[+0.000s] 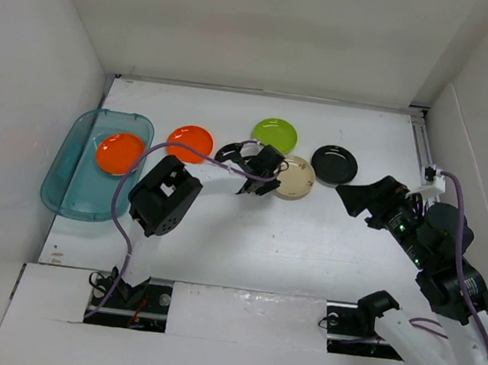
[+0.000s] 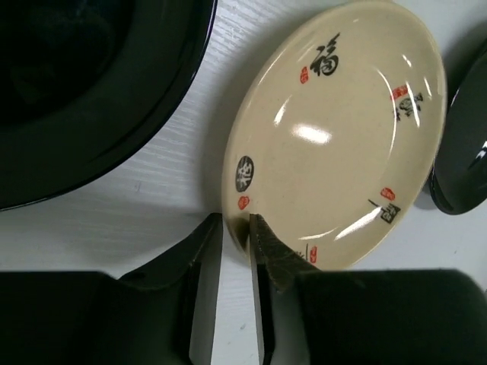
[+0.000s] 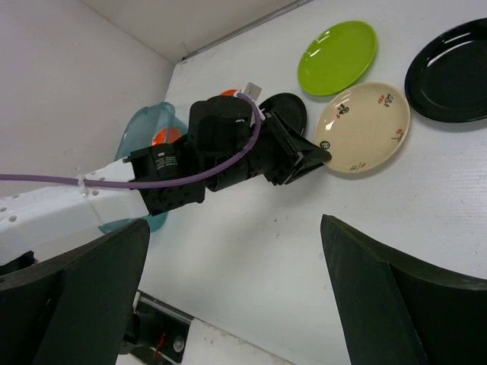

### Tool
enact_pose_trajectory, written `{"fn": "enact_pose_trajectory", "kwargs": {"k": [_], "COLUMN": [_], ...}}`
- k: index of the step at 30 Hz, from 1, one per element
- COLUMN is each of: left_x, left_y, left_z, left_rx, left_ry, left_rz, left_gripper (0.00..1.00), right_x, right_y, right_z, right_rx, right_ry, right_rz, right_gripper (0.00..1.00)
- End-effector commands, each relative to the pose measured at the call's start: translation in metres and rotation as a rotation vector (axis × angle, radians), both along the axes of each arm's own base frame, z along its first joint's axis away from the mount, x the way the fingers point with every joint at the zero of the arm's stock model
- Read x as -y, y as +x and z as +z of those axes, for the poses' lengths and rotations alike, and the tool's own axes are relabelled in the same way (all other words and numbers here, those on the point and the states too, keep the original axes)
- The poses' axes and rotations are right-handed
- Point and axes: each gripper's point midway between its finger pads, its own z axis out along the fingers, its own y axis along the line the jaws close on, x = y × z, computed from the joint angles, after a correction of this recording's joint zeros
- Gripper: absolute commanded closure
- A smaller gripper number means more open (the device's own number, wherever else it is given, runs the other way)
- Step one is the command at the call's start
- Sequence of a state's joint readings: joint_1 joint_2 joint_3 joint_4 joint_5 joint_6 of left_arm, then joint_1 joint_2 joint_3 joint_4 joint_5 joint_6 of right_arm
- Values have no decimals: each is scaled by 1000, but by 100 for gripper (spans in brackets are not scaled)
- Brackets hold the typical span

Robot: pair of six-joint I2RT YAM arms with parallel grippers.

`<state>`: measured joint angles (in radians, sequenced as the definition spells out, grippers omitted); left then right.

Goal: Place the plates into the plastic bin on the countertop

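Observation:
My left gripper [image 2: 236, 225] pinches the near rim of a cream plate [image 2: 342, 129] with printed characters, one finger under the rim and one inside it. In the top view, left gripper [image 1: 270, 184] is at that cream plate's [image 1: 300, 179] left edge. A black plate [image 1: 228, 152] lies partly under the left arm. An orange plate [image 1: 190, 143], a lime green plate [image 1: 275, 134] and another black plate [image 1: 334, 164] lie on the white countertop [image 1: 290, 242]. The teal plastic bin [image 1: 70, 188] at the left holds an orange plate [image 1: 120, 153]. My right gripper [image 3: 236, 251] hangs open and empty, right of the plates.
White walls close in the countertop on the left, back and right. The left arm [image 3: 167, 171] with its purple cable stretches across the middle. A black plate [image 2: 76, 91] lies close on the left of my left gripper, another black plate [image 2: 466, 163] right of the cream one.

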<state>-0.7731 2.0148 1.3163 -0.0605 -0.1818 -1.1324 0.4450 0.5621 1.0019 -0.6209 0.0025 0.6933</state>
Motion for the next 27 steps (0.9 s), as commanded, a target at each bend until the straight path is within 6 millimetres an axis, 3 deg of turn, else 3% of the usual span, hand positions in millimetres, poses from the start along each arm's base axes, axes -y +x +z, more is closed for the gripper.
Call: {"fn": "enact_pose_trajectory", "kwargs": {"k": [1, 2, 3, 4, 7, 9, 12, 13, 17, 19, 20, 21, 23, 24, 25, 27], "left_x": [-3, -1, -4, -1, 0, 2, -9, -13, -33, -60, -77, -111, -155, -177, -226, -276], "left_y": [0, -1, -4, -3, -4, -3, 0, 1, 7, 23, 24, 35, 41, 38, 45, 39], "left_z": [-5, -3, -15, -11, -16, -3, 44, 79, 157, 185, 210, 207, 214, 228, 215, 221], "left_rx": [-17, -23, -52, -47, -62, -40, 37, 96, 234, 264, 304, 290, 298, 321, 301, 320], "left_ry": [41, 37, 66, 60, 66, 54, 46, 17, 4, -16, -36, -36, -43, -69, -41, -38], "left_rz": [20, 14, 14, 1, -15, -23, 2, 10, -13, 19, 32, 93, 158, 180, 269, 343], "left_gripper": [84, 88, 91, 99, 100, 100, 100, 100, 100, 100, 100, 100, 100, 100, 100, 100], "right_x": [2, 2, 1, 0, 0, 1, 2, 2, 2, 2, 2, 0, 0, 0, -3, -3], "right_y": [-5, -5, -6, -5, -5, -7, -8, -8, -8, -8, -8, -9, -7, -7, -8, -7], "right_z": [29, 29, 29, 25, 25, 27, 31, 31, 31, 31, 33, 33, 32, 32, 35, 33], "right_rx": [78, 78, 77, 69, 69, 77, 86, 86, 86, 86, 94, 93, 95, 95, 104, 104], "right_ry": [40, 40, 41, 37, 37, 41, 45, 45, 45, 45, 49, 50, 51, 51, 56, 57], "right_rz": [2, 2, 13, 13, 13, 13, 13, 13, 13, 13, 13, 22, 22, 22, 35, 36], "right_gripper": [0, 0, 0, 0, 0, 0, 0, 0, 0, 0, 0, 0, 0, 0, 0, 0]}}
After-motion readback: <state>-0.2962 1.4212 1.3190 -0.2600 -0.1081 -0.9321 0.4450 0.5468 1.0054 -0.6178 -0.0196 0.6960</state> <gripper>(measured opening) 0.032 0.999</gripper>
